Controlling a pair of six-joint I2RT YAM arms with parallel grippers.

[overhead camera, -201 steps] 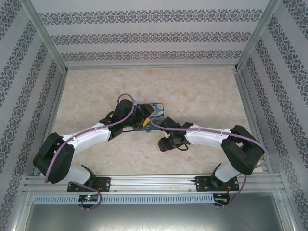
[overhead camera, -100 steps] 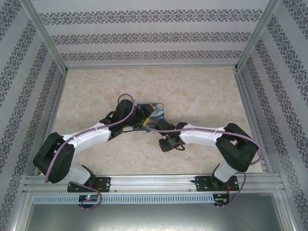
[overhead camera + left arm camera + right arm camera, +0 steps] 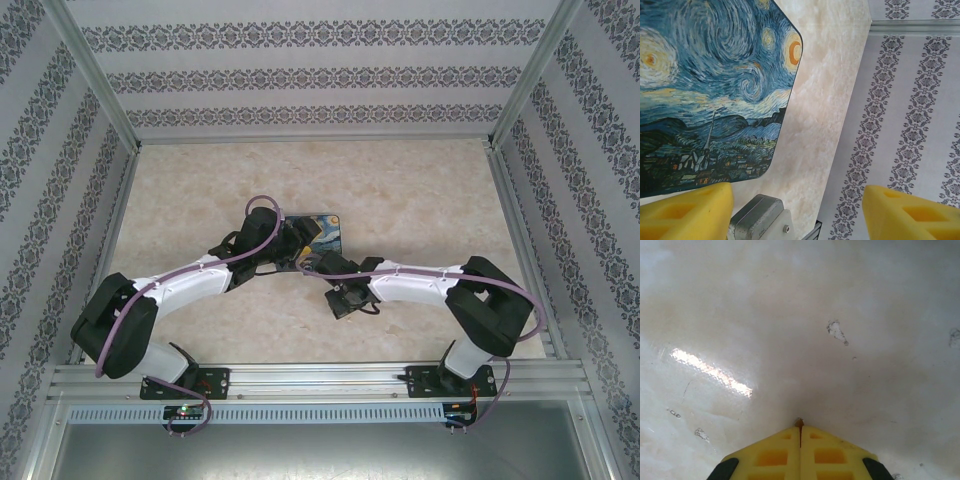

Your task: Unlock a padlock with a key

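The left gripper [image 3: 797,190] is spread wide and holds nothing. The painted mat lies face up on the table [image 3: 825,75], toward the gripper's 10 o'clock. The right gripper [image 3: 800,429] is clenched on the key [image 3: 799,423], a tiny dark tip showing at the seam. From overhead it sits at the mat's 6 o'clock.

Beige marbled table [image 3: 420,190]; mat [image 3: 326,232] on it near centre, painted face up.
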